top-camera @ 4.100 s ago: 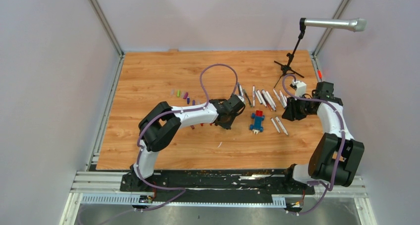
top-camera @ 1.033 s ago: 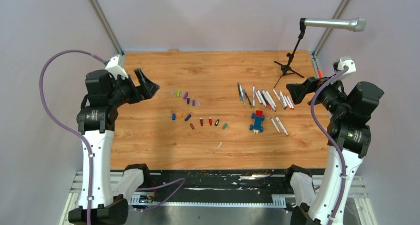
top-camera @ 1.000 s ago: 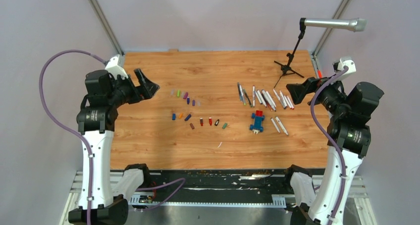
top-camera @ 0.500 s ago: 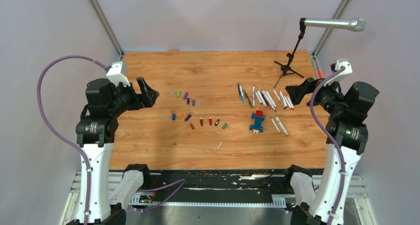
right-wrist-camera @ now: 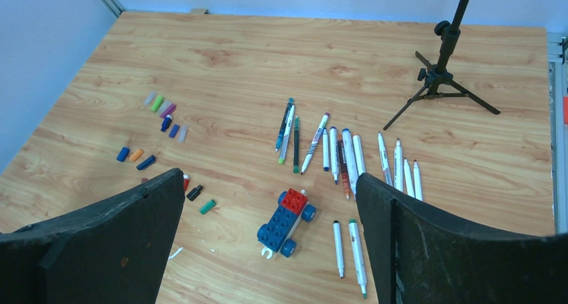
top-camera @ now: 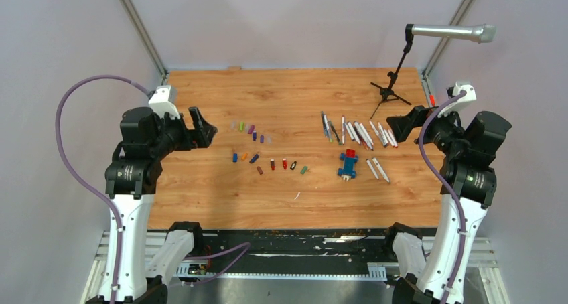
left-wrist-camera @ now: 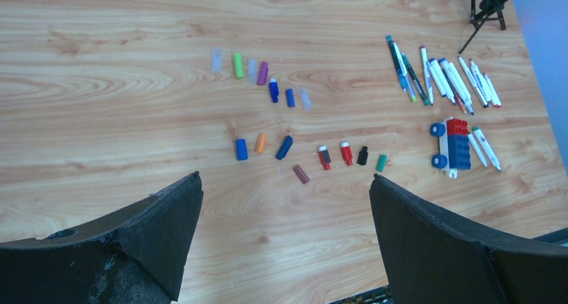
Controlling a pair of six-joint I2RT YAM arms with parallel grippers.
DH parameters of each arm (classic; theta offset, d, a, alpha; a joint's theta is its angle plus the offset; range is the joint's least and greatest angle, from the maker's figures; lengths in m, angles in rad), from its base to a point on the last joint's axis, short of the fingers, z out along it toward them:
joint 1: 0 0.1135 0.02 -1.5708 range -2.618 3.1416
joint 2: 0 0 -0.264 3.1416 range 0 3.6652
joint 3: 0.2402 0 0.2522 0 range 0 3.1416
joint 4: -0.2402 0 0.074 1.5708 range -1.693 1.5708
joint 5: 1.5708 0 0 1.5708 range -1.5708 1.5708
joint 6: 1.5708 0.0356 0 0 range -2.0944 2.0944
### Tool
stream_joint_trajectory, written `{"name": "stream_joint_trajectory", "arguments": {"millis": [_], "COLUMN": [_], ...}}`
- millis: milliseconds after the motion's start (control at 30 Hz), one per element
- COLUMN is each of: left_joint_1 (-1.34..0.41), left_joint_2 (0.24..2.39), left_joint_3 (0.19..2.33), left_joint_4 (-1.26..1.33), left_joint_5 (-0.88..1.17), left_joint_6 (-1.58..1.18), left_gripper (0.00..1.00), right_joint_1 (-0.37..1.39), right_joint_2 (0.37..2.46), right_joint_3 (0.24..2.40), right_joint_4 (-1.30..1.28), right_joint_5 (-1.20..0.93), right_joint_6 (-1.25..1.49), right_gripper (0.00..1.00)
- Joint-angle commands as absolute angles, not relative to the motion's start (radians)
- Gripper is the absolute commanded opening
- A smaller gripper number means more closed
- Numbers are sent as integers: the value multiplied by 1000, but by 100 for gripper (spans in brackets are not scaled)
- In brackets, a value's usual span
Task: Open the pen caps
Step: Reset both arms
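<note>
Hands: left hand (top-camera: 203, 126) and right hand (top-camera: 402, 124) gape fully, empty, raised clear | caps (left-wrist-camera: 284, 147): loose on bench (top-camera: 288, 96) below left hand, pens (top-camera: 355, 131) below right hand | why: likely sorted apart once pulled; task seems done.

Pen caps (left-wrist-camera: 284, 147), small short cylinders lying loose on their sides on the wooden tabletop (left-wrist-camera: 100, 83) in two rough rows. Far row: clear, green cap (left-wrist-camera: 238, 65), purple and blue. Near row: blue, orange cap (left-wrist-camera: 260, 142), brown, red, black cap (left-wrist-camera: 362, 156) and green.
</note>
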State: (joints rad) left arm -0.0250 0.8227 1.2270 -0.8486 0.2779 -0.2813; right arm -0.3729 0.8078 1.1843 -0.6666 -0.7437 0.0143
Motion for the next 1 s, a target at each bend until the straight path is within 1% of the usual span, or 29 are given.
{"name": "stream_joint_trajectory", "arguments": {"millis": [0,967], "left_joint_1": [-30,-31], "left_joint_2": [813,810], "left_joint_3": [1224,1209], "left_joint_4": [-828,-818], "left_joint_5": [271,281], "left_joint_6": [-252,-256], "left_gripper": [100,100], "right_joint_1": [-378,-378], "right_joint_2": [799,794], "right_joint_3": [1181,1172], "right_joint_4": [-632,-632], "right_joint_5": [-732,-716], "right_joint_6": [26,31], "right_gripper": [100,100]}}
